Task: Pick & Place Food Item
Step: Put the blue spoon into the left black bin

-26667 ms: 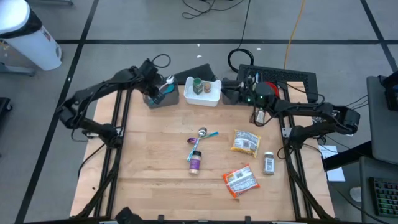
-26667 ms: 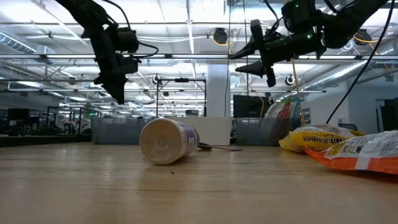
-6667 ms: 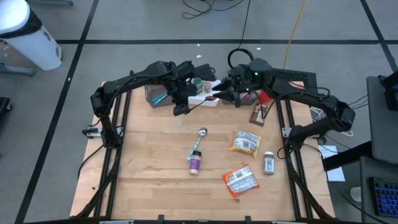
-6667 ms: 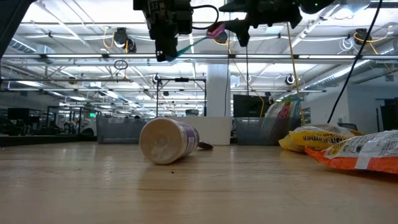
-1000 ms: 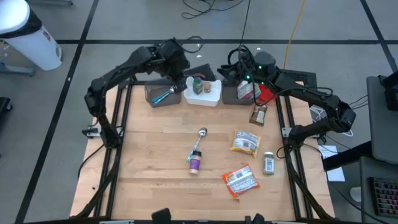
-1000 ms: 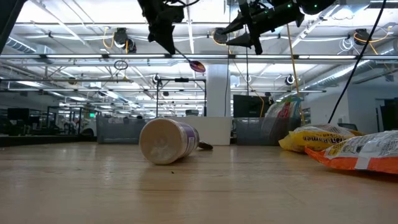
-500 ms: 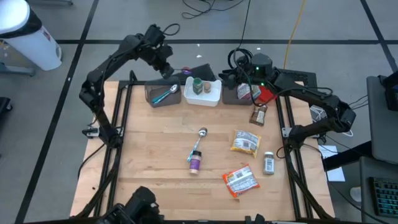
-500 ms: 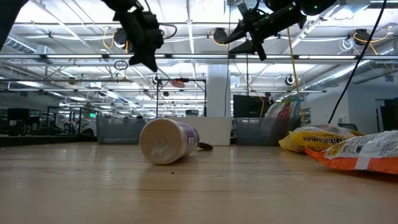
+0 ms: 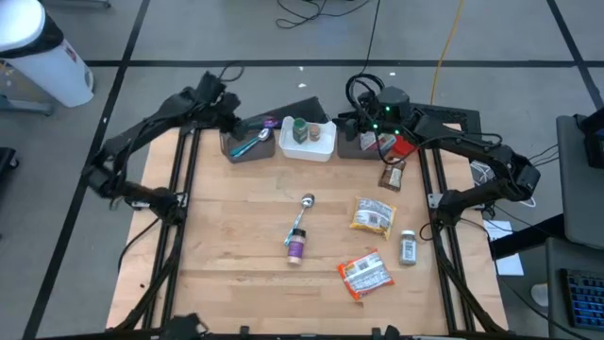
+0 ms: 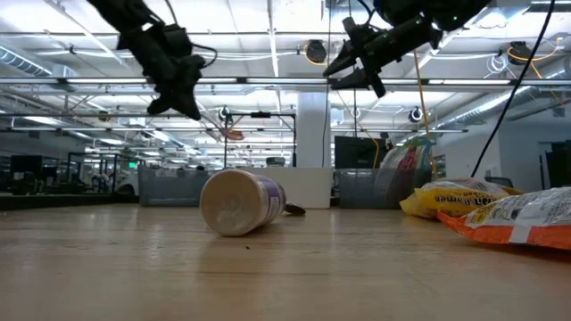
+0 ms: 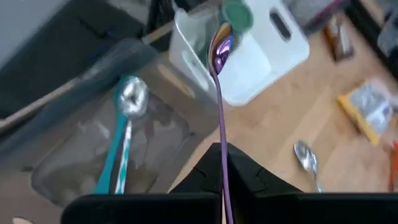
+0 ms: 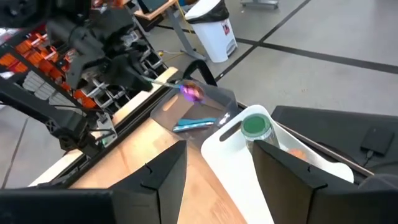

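My left gripper is shut on a purple iridescent spoon, above the far edge of the clear bin at the table's far left. The spoon's bowl points toward the white bin. A teal-handled spoon lies in the clear bin. My right gripper hangs open over the grey bin at the far right, with nothing between its fingers. Food packets lie on the table: a yellow one and an orange one. My left gripper pinches the purple spoon's handle between its two fingers, which slant down from the far left. The handle runs along the fingers, and the bowl sticks out ahead of them. The spoon is lifted clear of the bins and the table.
The white bin holds a green-lidded jar. On the table lie a metal spoon, a purple-labelled jar on its side, a small spice jar and a brown bar. The near left part of the table is bare wood.
My left gripper has swung toward the table's left edge and risen, rolling at the wrist, carrying the purple spoon from beside the white bin to above the clear bin. My right gripper has risen a little over the grey bin.
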You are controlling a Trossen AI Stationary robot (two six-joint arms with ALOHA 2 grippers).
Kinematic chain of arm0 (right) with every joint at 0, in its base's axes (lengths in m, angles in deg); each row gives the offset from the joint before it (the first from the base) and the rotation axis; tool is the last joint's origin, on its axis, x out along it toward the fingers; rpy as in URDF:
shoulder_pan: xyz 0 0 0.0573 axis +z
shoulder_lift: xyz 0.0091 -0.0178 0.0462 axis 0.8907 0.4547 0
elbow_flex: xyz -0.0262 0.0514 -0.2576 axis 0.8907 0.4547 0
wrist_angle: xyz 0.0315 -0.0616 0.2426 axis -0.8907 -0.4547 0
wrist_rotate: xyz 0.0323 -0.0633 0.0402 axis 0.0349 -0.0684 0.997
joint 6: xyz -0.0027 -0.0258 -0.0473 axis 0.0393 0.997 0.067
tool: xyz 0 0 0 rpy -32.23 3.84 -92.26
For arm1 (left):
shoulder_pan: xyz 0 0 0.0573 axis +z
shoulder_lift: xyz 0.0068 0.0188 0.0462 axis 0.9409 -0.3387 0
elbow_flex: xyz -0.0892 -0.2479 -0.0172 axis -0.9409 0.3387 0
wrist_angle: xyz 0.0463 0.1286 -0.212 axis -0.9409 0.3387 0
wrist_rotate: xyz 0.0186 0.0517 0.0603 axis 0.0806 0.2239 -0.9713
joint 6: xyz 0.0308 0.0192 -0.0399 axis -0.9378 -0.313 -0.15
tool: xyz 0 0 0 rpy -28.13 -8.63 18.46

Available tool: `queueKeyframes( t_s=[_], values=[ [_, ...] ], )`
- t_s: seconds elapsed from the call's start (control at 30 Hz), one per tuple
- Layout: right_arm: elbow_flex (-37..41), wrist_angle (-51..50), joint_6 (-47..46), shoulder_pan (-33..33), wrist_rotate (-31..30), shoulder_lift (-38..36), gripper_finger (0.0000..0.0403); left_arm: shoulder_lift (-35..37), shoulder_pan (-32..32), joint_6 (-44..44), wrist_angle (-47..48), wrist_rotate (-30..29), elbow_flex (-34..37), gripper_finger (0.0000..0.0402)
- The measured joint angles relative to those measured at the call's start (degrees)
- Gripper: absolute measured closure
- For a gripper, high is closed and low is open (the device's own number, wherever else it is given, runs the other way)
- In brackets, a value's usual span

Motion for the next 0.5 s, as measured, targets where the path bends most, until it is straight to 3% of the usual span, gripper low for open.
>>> queueKeyframes(
  t_s=[0.23, 0.5],
  values=[
    [1.2, 0.9, -1.3, 0.0, -0.1, 0.0, 0.0227, 8.8, 1.2, 9.1, -6.1, -3.9, 12.3, 0.0400],
    [1.2, 3.5, -2.4, 0.0, -0.1, 0.0, 0.0227, 7.3, 1.1, 15.0, -15.2, -6.5, 17.0, 0.0400]
  ],
)
